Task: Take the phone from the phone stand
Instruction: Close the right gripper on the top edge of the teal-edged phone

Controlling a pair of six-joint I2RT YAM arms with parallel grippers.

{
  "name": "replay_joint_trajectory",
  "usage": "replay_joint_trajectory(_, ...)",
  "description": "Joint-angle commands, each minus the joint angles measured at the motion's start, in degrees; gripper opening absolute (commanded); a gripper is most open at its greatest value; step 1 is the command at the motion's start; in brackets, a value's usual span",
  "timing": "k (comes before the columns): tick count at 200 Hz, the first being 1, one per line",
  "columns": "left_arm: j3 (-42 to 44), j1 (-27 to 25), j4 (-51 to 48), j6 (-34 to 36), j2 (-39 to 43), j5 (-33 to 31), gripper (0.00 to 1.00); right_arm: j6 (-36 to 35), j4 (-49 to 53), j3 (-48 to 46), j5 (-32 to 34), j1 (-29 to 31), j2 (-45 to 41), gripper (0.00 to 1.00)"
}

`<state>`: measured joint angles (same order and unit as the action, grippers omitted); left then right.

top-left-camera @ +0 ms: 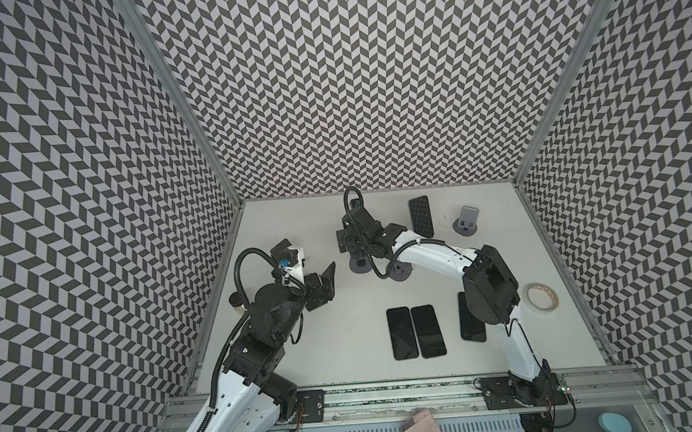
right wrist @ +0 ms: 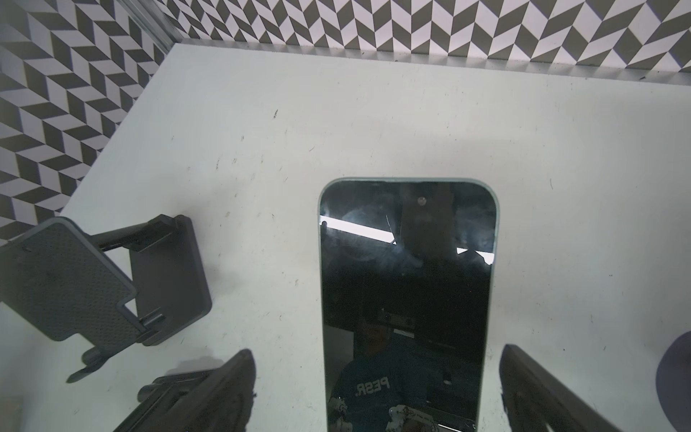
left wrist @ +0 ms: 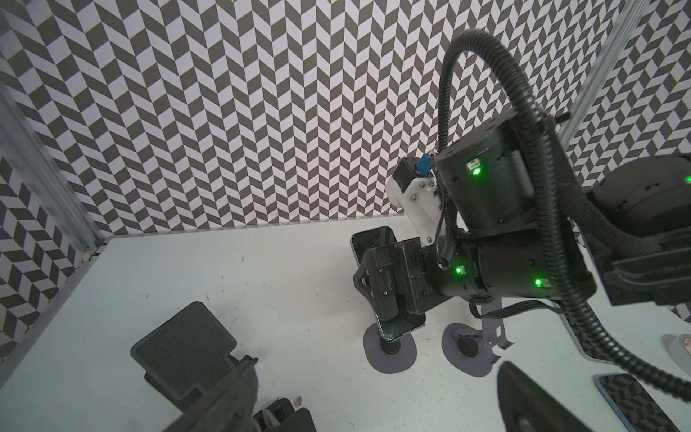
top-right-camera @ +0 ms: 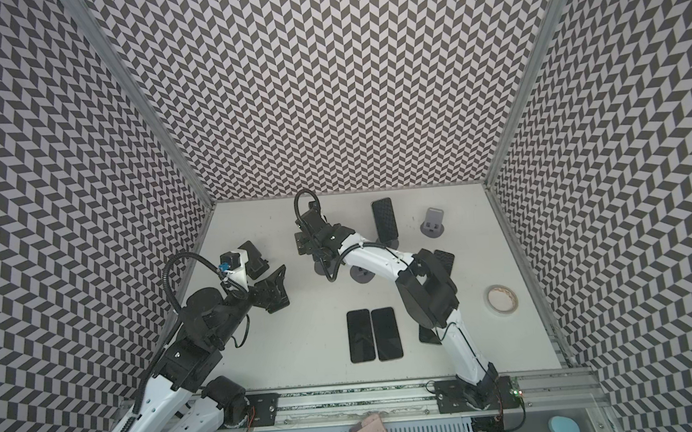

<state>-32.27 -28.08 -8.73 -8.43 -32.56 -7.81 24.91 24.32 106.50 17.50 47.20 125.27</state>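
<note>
The phone (right wrist: 407,299) runs off the right wrist view at its lower end; the right fingers (right wrist: 209,396) beside it are blurred and cropped. In both top views the right arm (top-left-camera: 426,253) (top-right-camera: 374,261) hides it and part of a flat phone (top-left-camera: 471,335) (top-right-camera: 427,335).

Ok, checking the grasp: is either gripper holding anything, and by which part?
Nothing is held. The right gripper straddles the phone's long sides, jaws open with gaps; the left gripper is open, empty.

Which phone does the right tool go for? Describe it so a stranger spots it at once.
On the white table, go to the middle toward the back wall, where the right tool stands open. The phone is propped on a round-footed grey stand between its jaws, touching neither. The other phones lie flat or stand clear of any tool.
</note>
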Motion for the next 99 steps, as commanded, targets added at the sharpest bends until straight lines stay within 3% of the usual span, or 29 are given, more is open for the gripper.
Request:
replay_joint_trajectory(1, 0.0, 0.4, 0.1, 0.5, 0.6, -0.5, 1.0, -0.4, 0.4, 1.4, 1.7, 0.4, 1.5, 0.99)
replay_joint_trajectory(99, -0.9, 0.5, 2.4, 2.2, -1.0, -0.4, 1.0, -1.4, 2.6, 6.0, 1.4, 0.3, 5.5, 0.99)
